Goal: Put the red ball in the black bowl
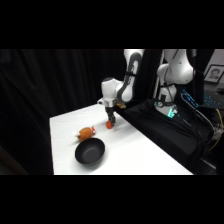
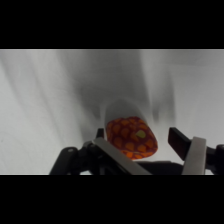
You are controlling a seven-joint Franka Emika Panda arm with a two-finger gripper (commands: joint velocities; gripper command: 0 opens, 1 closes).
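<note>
The red ball [image 1: 109, 125] rests on the white table [image 1: 145, 155] near its far edge. My gripper [image 1: 111, 120] has come straight down over it. In the wrist view the ball [image 2: 131, 137], red with orange spots, sits between the two fingers of the gripper [image 2: 136, 132]. It lies against the left finger, and a narrow gap separates it from the right finger [image 2: 192, 149], so the gripper is open around it. The black bowl [image 1: 90, 152] stands nearer the front of the table, left of and below the gripper, with nothing in it.
A lumpy orange-brown object with a whitish part [image 1: 86, 133] lies between the ball and the bowl, just behind the bowl's rim. A black-draped bench with white equipment [image 1: 175, 70] and cables borders the table on the right.
</note>
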